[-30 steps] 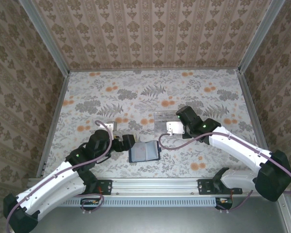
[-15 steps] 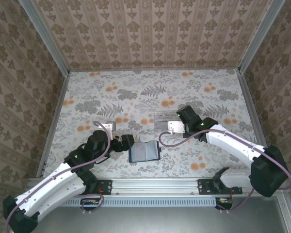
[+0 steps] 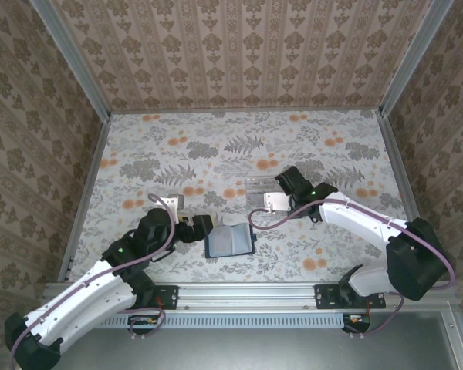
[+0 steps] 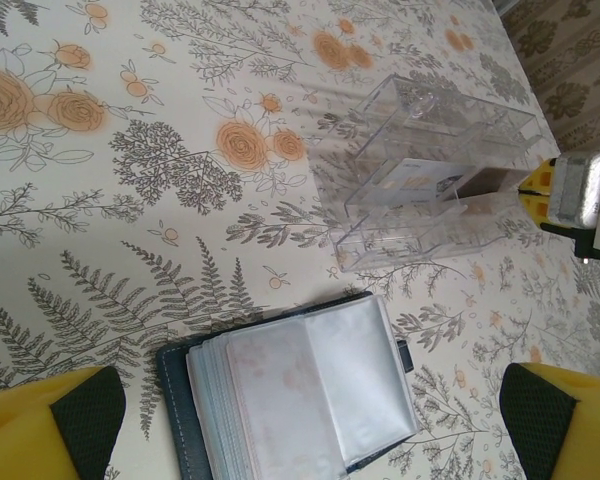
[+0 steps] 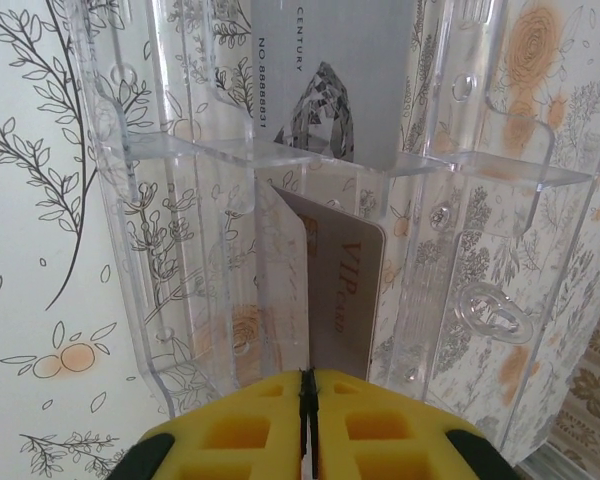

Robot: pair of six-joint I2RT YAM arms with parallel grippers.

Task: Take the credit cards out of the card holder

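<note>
The card holder (image 3: 230, 241) is seen lying open on the flowered table (image 4: 100, 200), near the clear tray (image 4: 430, 165) but apart from it. Its clear sleeves are stacked, with no card seen in the open ones. The left gripper (image 3: 203, 227) is held just left of the holder, jaws spread wide, with nothing gripped. The right gripper (image 5: 307, 415) is set at the tray's edge, its yellow fingers (image 5: 230, 440) pressed together to a hairline seam. Whether a card is pinched there cannot be told. A brown card (image 5: 350, 290) and a grey card (image 5: 340, 70) are seen inside the tray.
</note>
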